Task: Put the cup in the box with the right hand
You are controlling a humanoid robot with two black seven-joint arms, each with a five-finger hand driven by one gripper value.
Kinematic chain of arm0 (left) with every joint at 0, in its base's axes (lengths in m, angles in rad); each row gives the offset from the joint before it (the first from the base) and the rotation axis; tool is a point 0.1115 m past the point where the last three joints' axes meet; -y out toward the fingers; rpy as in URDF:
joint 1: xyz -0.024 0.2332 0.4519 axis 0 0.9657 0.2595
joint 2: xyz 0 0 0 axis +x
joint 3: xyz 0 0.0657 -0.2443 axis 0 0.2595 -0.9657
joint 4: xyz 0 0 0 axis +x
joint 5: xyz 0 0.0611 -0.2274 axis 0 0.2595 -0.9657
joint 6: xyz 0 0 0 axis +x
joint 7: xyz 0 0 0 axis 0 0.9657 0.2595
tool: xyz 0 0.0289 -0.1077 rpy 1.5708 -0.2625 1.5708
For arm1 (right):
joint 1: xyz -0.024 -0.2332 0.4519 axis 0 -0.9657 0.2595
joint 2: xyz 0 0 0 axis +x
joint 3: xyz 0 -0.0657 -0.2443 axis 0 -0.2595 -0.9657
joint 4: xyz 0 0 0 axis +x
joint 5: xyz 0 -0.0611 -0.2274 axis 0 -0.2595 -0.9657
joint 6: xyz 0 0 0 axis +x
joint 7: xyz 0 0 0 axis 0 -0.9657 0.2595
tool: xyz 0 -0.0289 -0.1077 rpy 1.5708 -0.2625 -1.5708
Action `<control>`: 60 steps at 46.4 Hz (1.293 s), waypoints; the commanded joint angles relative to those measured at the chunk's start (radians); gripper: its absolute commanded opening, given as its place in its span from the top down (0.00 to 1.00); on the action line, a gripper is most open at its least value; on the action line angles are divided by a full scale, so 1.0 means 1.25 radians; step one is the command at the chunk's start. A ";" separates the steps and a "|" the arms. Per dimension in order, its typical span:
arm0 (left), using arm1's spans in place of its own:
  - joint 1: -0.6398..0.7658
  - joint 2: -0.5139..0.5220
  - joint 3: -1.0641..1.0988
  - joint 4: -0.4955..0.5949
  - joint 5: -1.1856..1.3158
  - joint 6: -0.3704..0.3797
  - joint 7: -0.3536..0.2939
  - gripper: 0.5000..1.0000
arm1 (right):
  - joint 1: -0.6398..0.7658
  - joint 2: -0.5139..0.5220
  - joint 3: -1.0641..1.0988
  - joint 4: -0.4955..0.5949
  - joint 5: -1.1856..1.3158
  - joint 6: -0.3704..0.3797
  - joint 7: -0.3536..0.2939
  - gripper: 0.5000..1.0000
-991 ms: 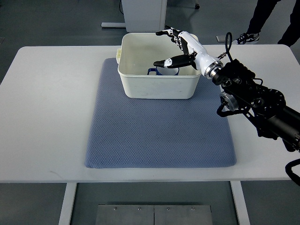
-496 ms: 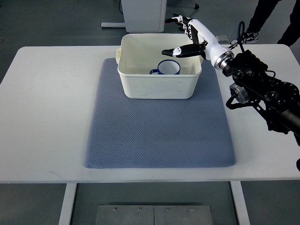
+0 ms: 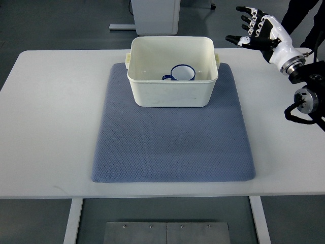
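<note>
While the blue-rimmed enamel cup (image 3: 182, 73) stands upright inside the cream plastic box (image 3: 172, 94), against its near wall with the handle pointing toward the table's left edge, the right hand (image 3: 259, 31) hangs well apart from it above the table's far right corner, fingers spread and holding nothing. That box sits at the far edge of a blue-grey mat (image 3: 172, 142) spread across the middle of the white table (image 3: 51, 127), and the arm's dark wrist joints (image 3: 304, 91) run off along the right edge. A person's legs (image 3: 302, 15) show beyond the far right corner.
</note>
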 commanded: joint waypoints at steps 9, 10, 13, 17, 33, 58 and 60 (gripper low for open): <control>0.000 0.000 0.000 0.000 0.000 0.000 0.000 0.00 | -0.008 -0.001 0.029 -0.002 0.001 0.000 0.002 0.00; 0.000 0.000 0.000 -0.001 0.000 0.000 0.000 0.00 | -0.009 -0.001 0.029 -0.002 0.001 0.000 0.002 0.00; 0.000 0.000 0.000 0.000 0.000 0.000 0.000 0.00 | -0.009 -0.001 0.029 -0.003 0.001 -0.001 0.001 0.00; 0.000 0.000 0.000 0.000 0.000 0.000 0.000 0.00 | -0.013 0.000 0.029 -0.006 0.002 0.000 -0.005 0.00; 0.000 0.000 0.000 0.000 0.000 0.000 0.000 0.00 | -0.051 0.004 0.029 -0.010 0.008 0.007 -0.009 0.00; 0.000 0.000 0.000 -0.001 0.000 0.000 0.001 0.00 | -0.091 0.049 0.050 -0.050 0.170 0.006 -0.010 0.00; 0.000 0.000 0.000 0.000 0.000 0.000 0.000 0.00 | -0.096 0.055 0.064 -0.060 0.173 0.006 -0.010 0.00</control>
